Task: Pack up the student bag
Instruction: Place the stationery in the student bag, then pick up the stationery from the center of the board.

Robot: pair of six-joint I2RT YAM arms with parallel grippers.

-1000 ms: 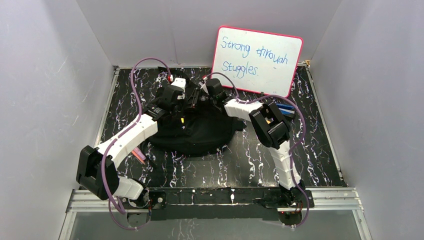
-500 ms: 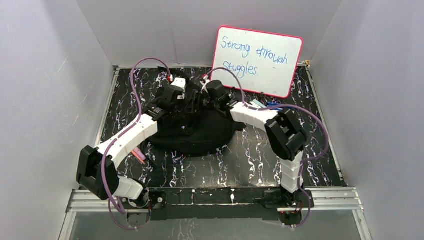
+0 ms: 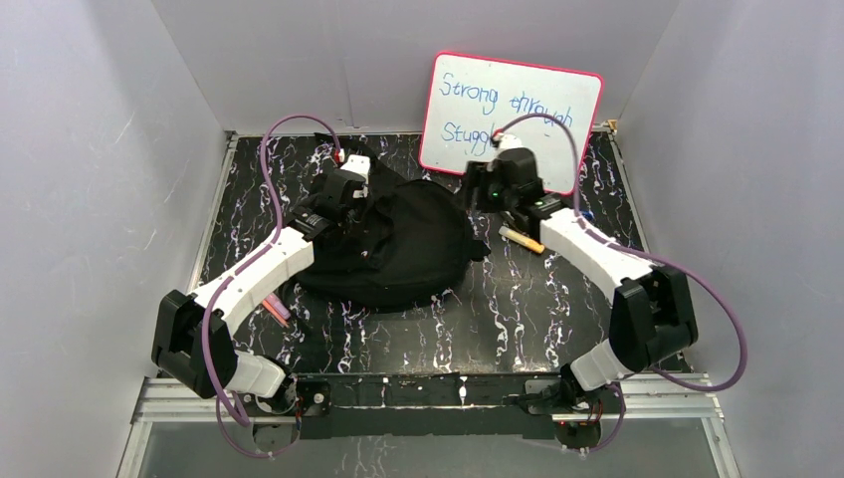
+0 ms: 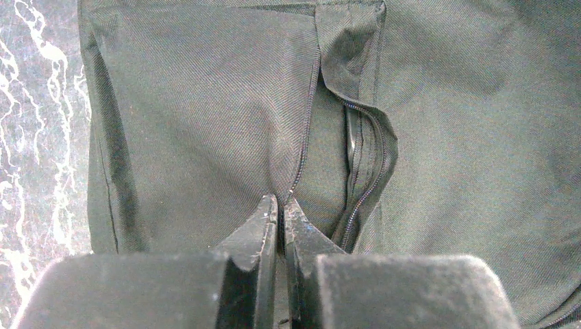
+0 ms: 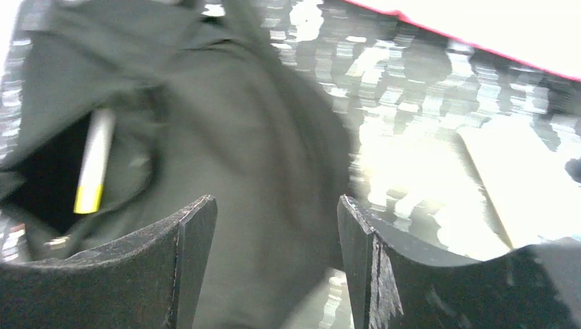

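The student bag (image 3: 408,249) is a soft black backpack lying in the middle of the marble-patterned table. My left gripper (image 3: 353,211) rests on its upper left part. In the left wrist view that gripper (image 4: 281,202) is shut on a fold of the bag (image 4: 205,103) next to an open zip (image 4: 366,171). My right gripper (image 3: 476,191) hangs open beside the bag's upper right edge. In the blurred right wrist view it (image 5: 274,212) holds nothing over the bag (image 5: 260,137). A white marker with a yellow end (image 5: 92,164) lies inside the bag's dark opening.
A pink-framed whiteboard (image 3: 513,119) with blue writing leans on the back wall, right behind my right wrist. An orange-tipped marker (image 3: 522,239) lies on the table under the right forearm. Pink pens (image 3: 277,309) lie by the left arm. Grey walls enclose the table.
My right gripper has pulled out of the bag's opening, swung right toward the whiteboard and opened. The left gripper has stayed shut on the bag.
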